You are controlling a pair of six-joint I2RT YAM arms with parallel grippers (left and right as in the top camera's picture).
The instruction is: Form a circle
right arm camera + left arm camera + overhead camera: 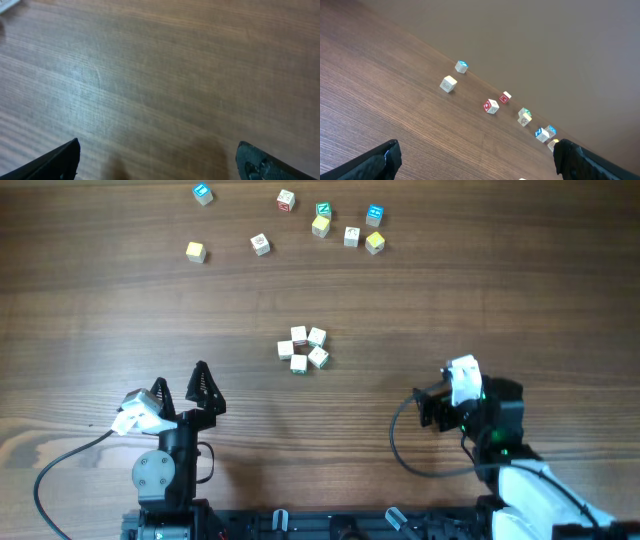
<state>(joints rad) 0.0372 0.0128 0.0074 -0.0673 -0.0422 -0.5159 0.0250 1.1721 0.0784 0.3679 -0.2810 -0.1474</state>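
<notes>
Five tiny pale cubes sit bunched in a small ring, the circle [304, 349], at the middle of the wooden table; some sides show red or green print. My left gripper [182, 388] rests near the front left, below and to the left of the ring, open and holding nothing. From the left wrist, the left gripper [477, 167] has its dark fingers [380, 162] spread wide over bare wood. My right gripper [428, 408] is low at the front right, well clear of the ring. In its wrist view the right gripper [157, 165] is open over bare table.
Loose cubes lie scattered along the far edge: a blue-faced cube [203, 193], a yellow cube [195, 251], a pale cube [260, 243], and a cluster [345, 225] with green, blue and yellow ones. The left wrist view shows the same row of loose cubes [491, 106].
</notes>
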